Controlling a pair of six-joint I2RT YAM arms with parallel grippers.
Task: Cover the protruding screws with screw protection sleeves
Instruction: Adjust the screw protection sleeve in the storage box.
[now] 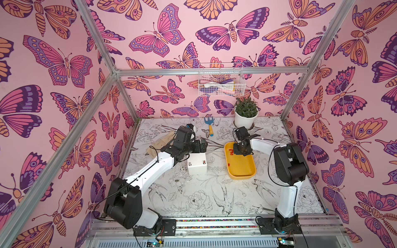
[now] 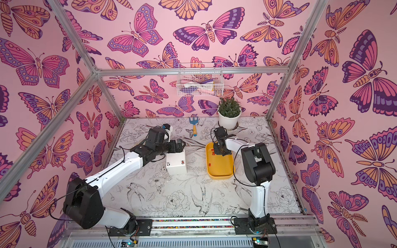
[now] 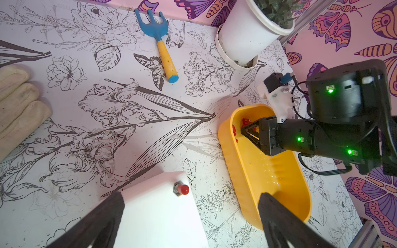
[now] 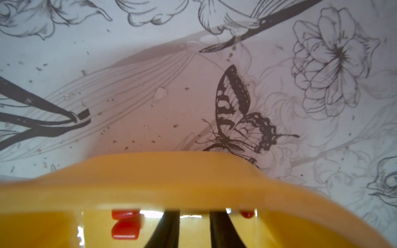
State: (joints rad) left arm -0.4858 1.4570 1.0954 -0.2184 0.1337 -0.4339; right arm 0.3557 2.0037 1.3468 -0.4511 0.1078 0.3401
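Here, one screw at a corner of the white box wears a red sleeve; in a top view a second screw, at its 9 o'clock, looks dark. Loose sleeves lie at the 11 o'clock end of the yellow tray, at the box's 3 o'clock. The right gripper reaches among them, fingers slightly apart, tips hidden by the rim; whether they clamp one I cannot tell. The left gripper hovers over the box, jaws spread wide, empty.
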